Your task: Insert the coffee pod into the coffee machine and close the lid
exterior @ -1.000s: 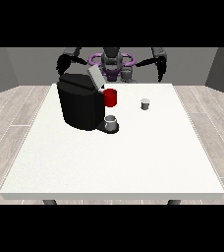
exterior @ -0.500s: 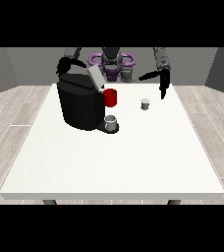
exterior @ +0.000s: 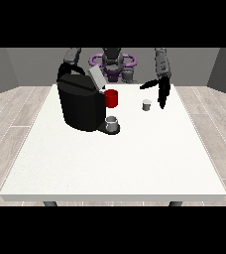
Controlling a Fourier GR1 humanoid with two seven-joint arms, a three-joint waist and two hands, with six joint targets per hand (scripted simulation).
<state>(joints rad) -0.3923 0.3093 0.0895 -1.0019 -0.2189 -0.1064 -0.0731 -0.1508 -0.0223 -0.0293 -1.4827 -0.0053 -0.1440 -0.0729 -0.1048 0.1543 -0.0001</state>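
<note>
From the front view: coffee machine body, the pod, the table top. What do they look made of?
Coffee machine: looks like black plastic, matte, with no visible shine.
Coffee pod: small cup, pale grey with a whitish top; plastic or foil, cannot tell which.
Table: plain white top, smooth and matte, likely laminate or painted board.

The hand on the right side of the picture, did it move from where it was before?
Yes. The hand at the view's right has come down and forward, towards the pod. Before, it hung up beside the robot's shoulder, farther from the pod.
</note>
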